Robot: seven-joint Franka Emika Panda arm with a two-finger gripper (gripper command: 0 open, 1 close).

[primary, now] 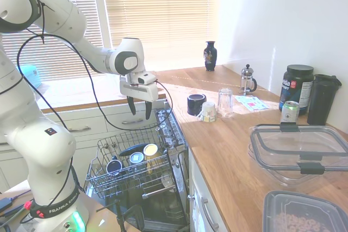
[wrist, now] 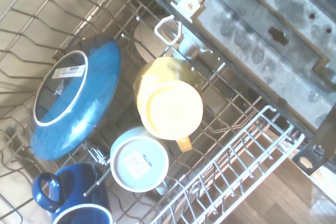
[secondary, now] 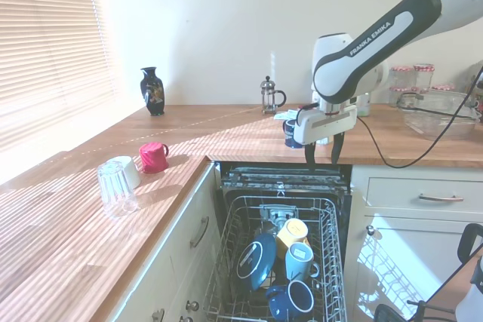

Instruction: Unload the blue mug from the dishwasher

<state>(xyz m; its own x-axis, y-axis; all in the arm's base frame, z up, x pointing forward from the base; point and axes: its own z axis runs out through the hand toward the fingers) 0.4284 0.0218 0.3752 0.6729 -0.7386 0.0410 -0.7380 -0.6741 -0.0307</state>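
Note:
The blue mug stands upright on the wooden counter just beside the dishwasher's opening, dark and glossy; in the second exterior view the blue mug is partly hidden behind the gripper. My gripper hangs open and empty in the air over the back of the dishwasher, at counter height and a short way from the mug. The dishwasher's wire rack is pulled out. It holds a blue plate, a yellow mug, a pale blue mug and a navy mug with a pale rim.
Near the blue mug stand an upturned glass and an upturned white cup. Further along are a French press, a vase, a dark tub, a can and plastic containers. A red mug lies on the other counter.

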